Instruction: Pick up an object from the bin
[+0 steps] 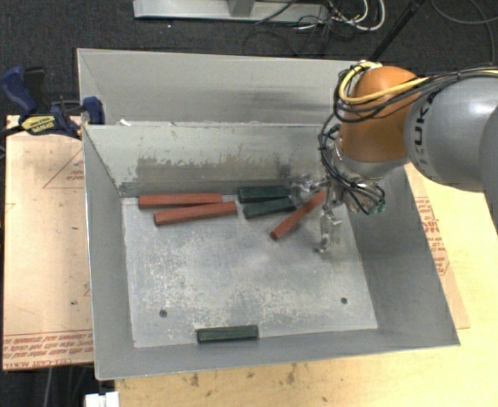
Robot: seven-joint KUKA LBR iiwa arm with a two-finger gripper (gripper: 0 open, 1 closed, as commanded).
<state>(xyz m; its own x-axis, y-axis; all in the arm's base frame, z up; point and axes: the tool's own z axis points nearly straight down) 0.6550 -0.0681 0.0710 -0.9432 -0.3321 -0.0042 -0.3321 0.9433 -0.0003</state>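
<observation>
My gripper [325, 231] hangs low over the right part of the bin floor, under the arm's orange cover. Just to its left lies a short red-brown bar [292, 220], tilted, with its upper end reaching up beside the gripper. I cannot tell whether the two touch. Two dark green bars [265, 202] lie side by side a little further left, near the back wall.
Two long red-brown bars [189, 207] lie side by side at the back left of the floor. A single dark green bar [227, 334] lies along the front edge. The arm and its cables hang over the bin's right wall.
</observation>
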